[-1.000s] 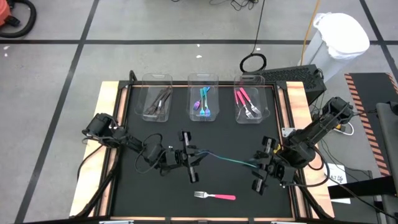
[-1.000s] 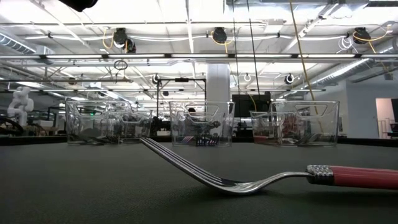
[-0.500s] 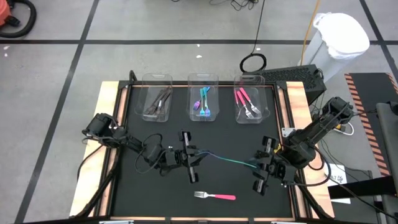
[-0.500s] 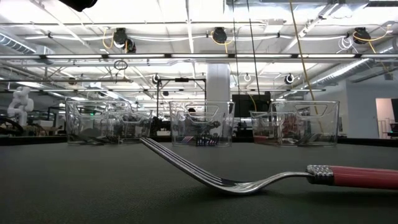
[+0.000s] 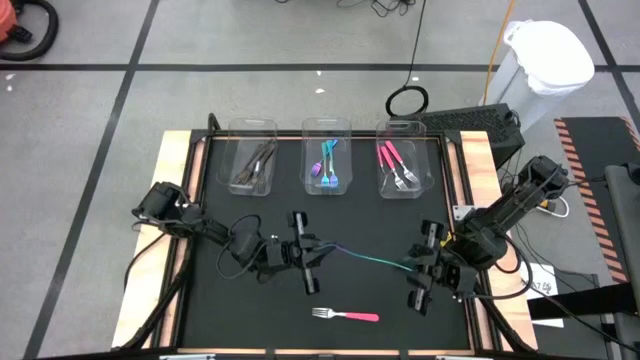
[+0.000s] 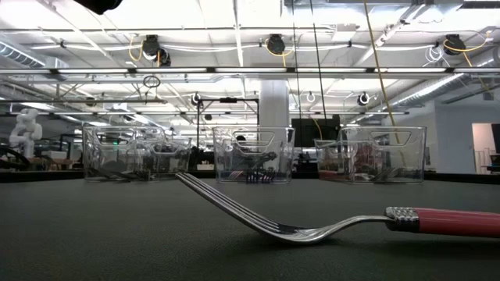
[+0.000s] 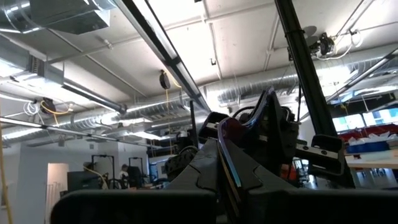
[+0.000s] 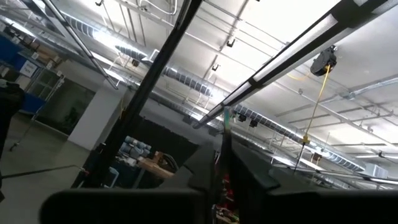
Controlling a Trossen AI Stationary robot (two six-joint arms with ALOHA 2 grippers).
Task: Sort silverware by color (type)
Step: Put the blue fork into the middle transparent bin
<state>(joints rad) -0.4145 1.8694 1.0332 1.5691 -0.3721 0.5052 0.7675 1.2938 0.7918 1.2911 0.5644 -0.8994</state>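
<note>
The stiff, light teal fork (image 5: 365, 256), spanning both closed grippers above the pink fork (image 5: 346, 316), needs a firm handle-end grip.

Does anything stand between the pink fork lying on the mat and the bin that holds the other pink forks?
Yes. A blue-green fork, held at its ends by the left tool and the right tool, stretches across the mat between the pink fork and the bin. Nothing else visible lies on that path.
</note>
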